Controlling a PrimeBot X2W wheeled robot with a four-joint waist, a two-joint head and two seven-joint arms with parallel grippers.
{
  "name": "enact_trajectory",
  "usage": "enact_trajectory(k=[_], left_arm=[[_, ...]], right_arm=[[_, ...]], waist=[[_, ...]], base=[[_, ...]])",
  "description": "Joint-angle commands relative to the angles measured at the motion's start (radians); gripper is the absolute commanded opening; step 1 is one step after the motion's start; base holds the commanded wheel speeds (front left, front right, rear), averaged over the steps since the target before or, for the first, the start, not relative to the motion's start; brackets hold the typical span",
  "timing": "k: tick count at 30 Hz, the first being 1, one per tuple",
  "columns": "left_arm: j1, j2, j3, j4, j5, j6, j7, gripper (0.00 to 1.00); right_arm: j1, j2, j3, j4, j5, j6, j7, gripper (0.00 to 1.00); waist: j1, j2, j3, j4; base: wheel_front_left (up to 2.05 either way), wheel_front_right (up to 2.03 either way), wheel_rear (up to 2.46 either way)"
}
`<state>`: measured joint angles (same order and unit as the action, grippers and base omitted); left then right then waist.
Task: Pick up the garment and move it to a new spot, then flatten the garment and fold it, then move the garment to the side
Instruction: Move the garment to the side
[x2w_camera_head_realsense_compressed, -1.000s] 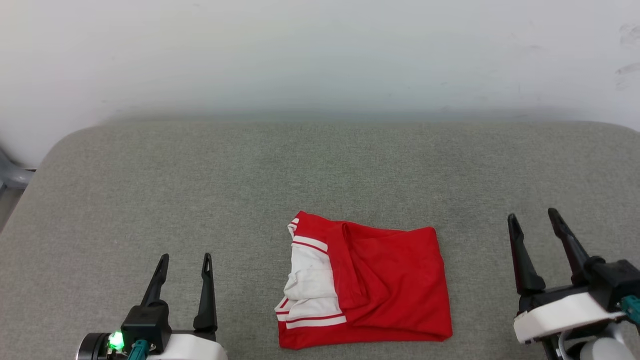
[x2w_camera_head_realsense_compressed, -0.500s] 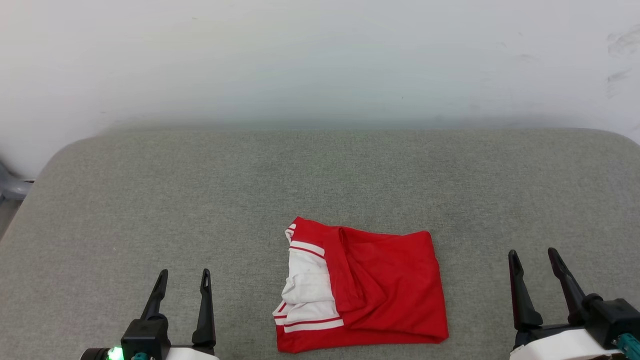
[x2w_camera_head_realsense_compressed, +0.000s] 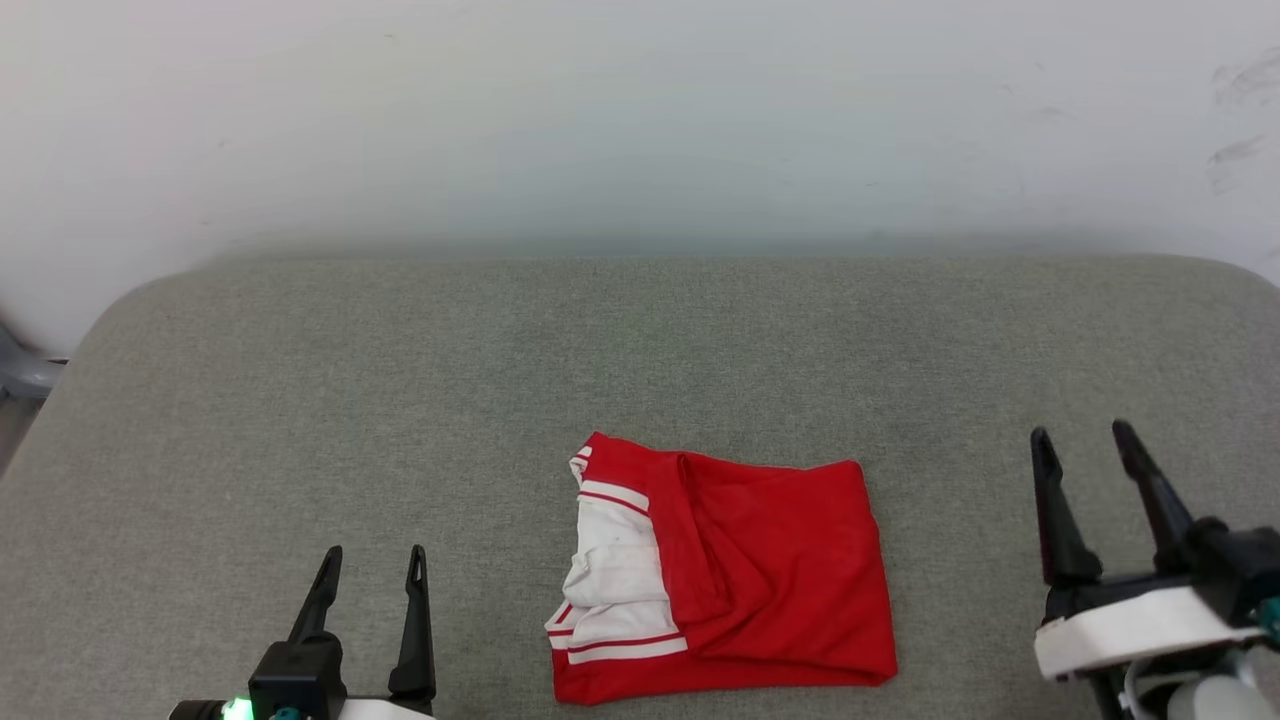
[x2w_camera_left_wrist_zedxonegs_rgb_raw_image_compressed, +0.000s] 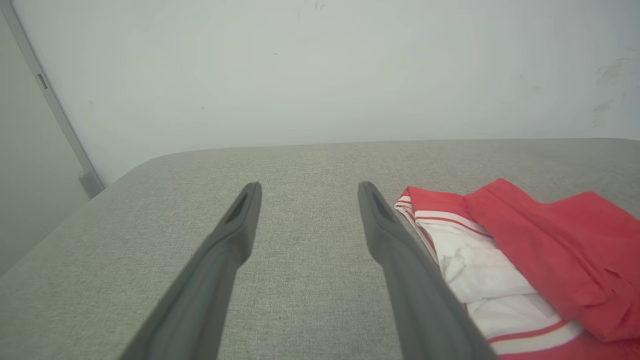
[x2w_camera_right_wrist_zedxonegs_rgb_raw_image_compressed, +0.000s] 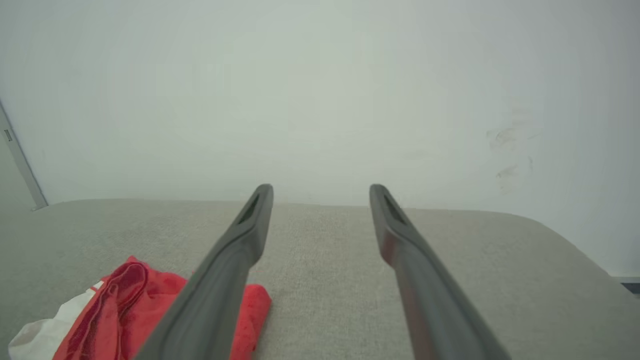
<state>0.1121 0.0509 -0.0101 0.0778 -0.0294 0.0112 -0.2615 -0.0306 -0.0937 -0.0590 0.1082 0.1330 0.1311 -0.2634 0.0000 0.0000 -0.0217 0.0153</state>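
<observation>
Garment (x2w_camera_head_realsense_compressed: 760, 580) lies folded into a compact red packet on the grey fabric-covered surface (x2w_camera_head_realsense_compressed: 400, 380), its white sleeve with striped trim turned to its left edge. Folding looks done, so only the shift aside seems to remain. The left gripper (x2w_camera_head_realsense_compressed: 375, 552) hangs well to the left of it, and the right gripper (x2w_camera_head_realsense_compressed: 1082, 430) stands well to the right. Both have their fingers spread apart, hold nothing and are clear of the cloth. That probably leaves the fold undisturbed and either side free for a grasp. Beyond the packet the surface runs flat and bare to its rounded far corners. Behind it rises a plain white wall (x2w_camera_head_realsense_compressed: 640, 120), faintly scuffed towards the right.
</observation>
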Motion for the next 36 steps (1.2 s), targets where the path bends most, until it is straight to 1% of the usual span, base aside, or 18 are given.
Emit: enact_trajectory(k=[1,4,6,10,15,17,20,23,26,31,36], left_arm=[[-0.009,-0.001,-0.002,0.003,0.005,-0.002,-0.005,1.00],[-0.019,-0.001,-0.005,0.005,0.007,-0.004,-0.005,1.00],[-0.025,-0.001,-0.009,0.006,0.009,-0.006,-0.005,1.00],[-0.041,-0.001,-0.016,0.001,0.009,-0.009,-0.005,1.00],[-0.063,-0.001,-0.022,-0.004,0.006,-0.007,-0.005,1.00],[-0.074,-0.001,-0.025,-0.004,0.004,-0.005,-0.005,1.00],[-0.090,-0.001,-0.033,-0.005,0.002,-0.005,-0.005,1.00],[-0.110,-0.001,-0.040,-0.004,-0.004,-0.002,-0.005,1.00],[-0.132,-0.001,-0.050,-0.004,-0.008,0.000,-0.005,1.00],[-0.165,-0.001,-0.060,-0.002,-0.013,0.004,-0.005,1.00],[-0.191,-0.001,-0.067,0.003,-0.018,0.005,-0.005,1.00]], right_arm=[[-0.031,-0.019,0.003,0.000,0.008,-0.001,-0.001,1.00],[-0.110,-0.079,0.039,0.030,0.043,-0.001,0.022,1.00],[-0.167,-0.136,0.089,0.055,0.079,-0.001,0.090,1.00],[-0.267,-0.251,0.220,0.064,0.189,-0.001,0.281,1.00],[-0.358,-0.373,0.378,0.043,0.368,-0.001,0.540,1.00],[-0.381,-0.412,0.431,0.041,0.442,-0.001,0.649,1.00],[-0.404,-0.454,0.479,0.045,0.556,-0.001,0.804,1.00],[-0.405,-0.470,0.499,0.064,0.671,-0.001,0.923,1.00],[-0.398,-0.470,0.497,0.090,0.741,-0.001,0.987,1.00],[-0.399,-0.443,0.512,0.139,0.782,-0.001,1.019,1.00],[-0.407,-0.414,0.550,0.211,0.771,-0.001,1.018,1.00]], waist=[[0.0000,0.0000,0.003,0.001],[0.0000,0.0000,0.010,0.007],[0.0000,0.0000,0.016,0.012],[0.0000,0.0000,0.040,0.024],[0.0000,0.0000,0.079,0.039],[0.0000,0.0000,0.092,0.046],[0.0000,0.0000,0.115,0.060],[0.0000,0.0000,0.135,0.078],[0.0000,0.0000,0.159,0.098],[0.0000,0.0000,0.204,0.131],[0.0000,0.0000,0.237,0.158]], base=[[0.00,0.00,0.00],[0.00,0.00,0.00],[0.00,0.00,0.00],[0.00,0.00,0.00],[0.00,0.00,0.00],[0.00,0.00,0.00],[0.00,0.00,0.00],[0.00,0.00,0.00],[0.00,0.00,0.00],[0.00,0.00,0.00],[0.00,0.00,0.00]])
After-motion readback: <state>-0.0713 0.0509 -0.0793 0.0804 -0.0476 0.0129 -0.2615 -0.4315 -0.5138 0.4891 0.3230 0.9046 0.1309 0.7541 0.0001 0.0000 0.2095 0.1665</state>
